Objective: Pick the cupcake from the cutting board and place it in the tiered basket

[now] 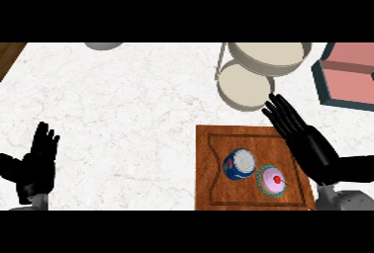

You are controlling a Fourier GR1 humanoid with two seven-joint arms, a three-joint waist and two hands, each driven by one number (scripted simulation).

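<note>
Nowhere legible writing: cupcake (274, 181) beside blue can (240, 164) on cutting board (219, 148), both hands straight-fingered, holding nothing.

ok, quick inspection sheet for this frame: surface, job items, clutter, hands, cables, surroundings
Surface: white marbled counter.
Job's things: cupcake on cutting board, near its front right; tiered basket behind the board.
Clutter: blue can standing beside the cupcake.
Hands: left hand open, resting at the view's left; right hand open, fingers straight, over the board's right edge.
Cables: nothing seen.
Surroundings: pink and teal object at right.
</note>
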